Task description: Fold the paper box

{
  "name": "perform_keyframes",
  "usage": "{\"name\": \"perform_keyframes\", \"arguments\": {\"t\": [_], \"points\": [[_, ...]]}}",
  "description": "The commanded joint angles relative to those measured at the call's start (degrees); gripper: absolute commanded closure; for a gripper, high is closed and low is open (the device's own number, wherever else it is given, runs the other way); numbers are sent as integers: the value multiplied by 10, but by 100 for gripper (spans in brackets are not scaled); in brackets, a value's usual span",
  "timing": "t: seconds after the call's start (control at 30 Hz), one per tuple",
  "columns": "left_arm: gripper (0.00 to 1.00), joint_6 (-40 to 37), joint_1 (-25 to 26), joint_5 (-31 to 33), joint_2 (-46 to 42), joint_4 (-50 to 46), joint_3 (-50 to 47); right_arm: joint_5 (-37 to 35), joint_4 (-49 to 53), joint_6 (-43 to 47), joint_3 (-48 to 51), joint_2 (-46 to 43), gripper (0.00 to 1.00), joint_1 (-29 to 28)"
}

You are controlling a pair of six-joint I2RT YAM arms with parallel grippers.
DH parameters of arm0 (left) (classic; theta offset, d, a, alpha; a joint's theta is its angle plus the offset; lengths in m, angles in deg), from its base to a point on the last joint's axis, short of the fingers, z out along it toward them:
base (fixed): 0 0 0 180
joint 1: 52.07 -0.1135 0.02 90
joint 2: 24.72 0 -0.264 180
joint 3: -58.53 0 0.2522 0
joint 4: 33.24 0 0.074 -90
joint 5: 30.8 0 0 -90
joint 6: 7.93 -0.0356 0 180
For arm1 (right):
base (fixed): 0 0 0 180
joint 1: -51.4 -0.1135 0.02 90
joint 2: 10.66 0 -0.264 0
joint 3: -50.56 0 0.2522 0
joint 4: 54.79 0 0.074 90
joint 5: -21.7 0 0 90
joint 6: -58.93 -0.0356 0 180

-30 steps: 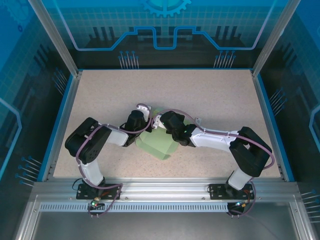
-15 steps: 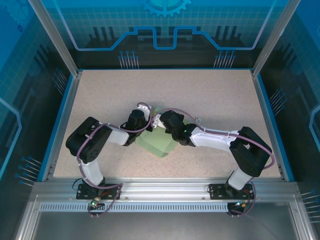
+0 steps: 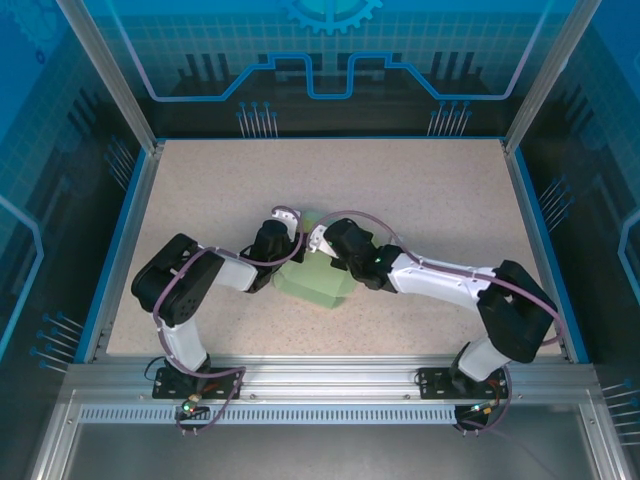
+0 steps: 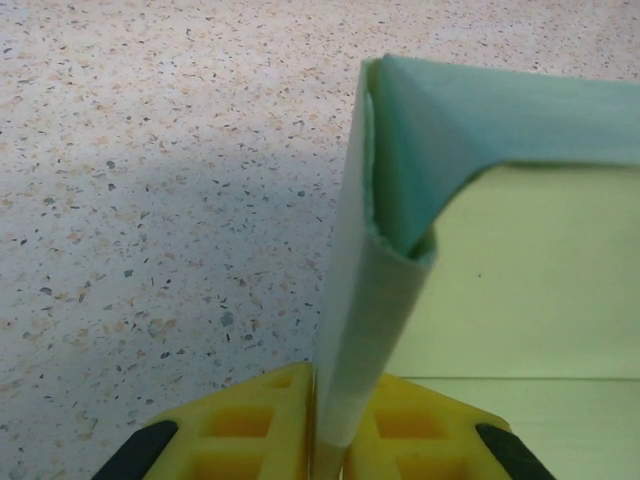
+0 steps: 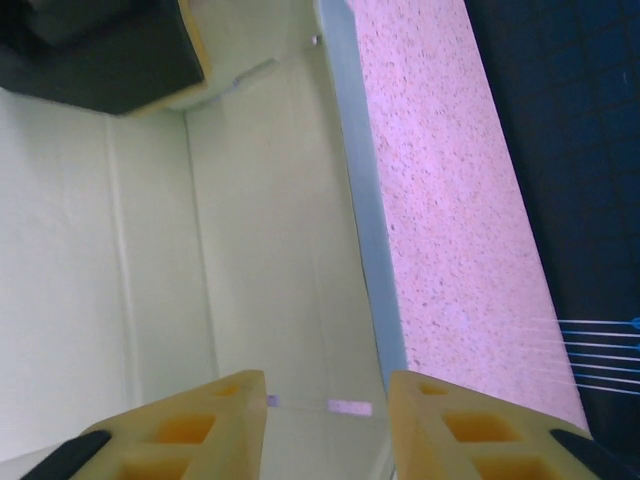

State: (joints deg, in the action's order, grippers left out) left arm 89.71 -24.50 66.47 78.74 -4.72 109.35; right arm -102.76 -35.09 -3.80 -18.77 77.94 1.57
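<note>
The paper box (image 3: 318, 284) is pale mint-green card lying mid-table between the two arms, partly folded. My left gripper (image 4: 330, 440) is shut on a folded wall of the box (image 4: 385, 250), which stands upright between its yellow fingers (image 4: 250, 425). My right gripper (image 5: 328, 410) is open, its yellow fingers (image 5: 195, 420) apart above the box's inner panels (image 5: 150, 240), with nothing between them. From above, the left gripper (image 3: 288, 245) meets the box's left side and the right gripper (image 3: 322, 248) sits over its far edge.
The speckled beige table (image 3: 420, 190) has free room behind and to both sides of the box. A blue rim (image 3: 125, 250) and aluminium frame posts bound it. The left arm's black wrist (image 5: 90, 50) shows in the right wrist view, close to the right gripper.
The right gripper has opened and let go of the box. The left gripper has closed further on the box wall. The box has shifted slightly and lies more compact.
</note>
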Motion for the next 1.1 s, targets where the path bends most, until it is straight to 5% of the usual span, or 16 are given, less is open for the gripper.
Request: {"name": "perform_keyframes", "arguments": {"t": [0.0, 0.23, 0.5, 1.07], "points": [[85, 15, -2, 3, -6, 27, -8, 73, 35, -73, -19, -49, 61, 6], [83, -13, 11, -62, 5, 74, -15, 210, 54, -163, -18, -125, 60, 60], [83, -42, 22, -138, 24, 92, -10, 442, 69, -312, -50, -93, 57, 221], [82, -83, 22, -140, 46, 79, -10, 540, 71, -381, -170, 132, 56, 219]]}}
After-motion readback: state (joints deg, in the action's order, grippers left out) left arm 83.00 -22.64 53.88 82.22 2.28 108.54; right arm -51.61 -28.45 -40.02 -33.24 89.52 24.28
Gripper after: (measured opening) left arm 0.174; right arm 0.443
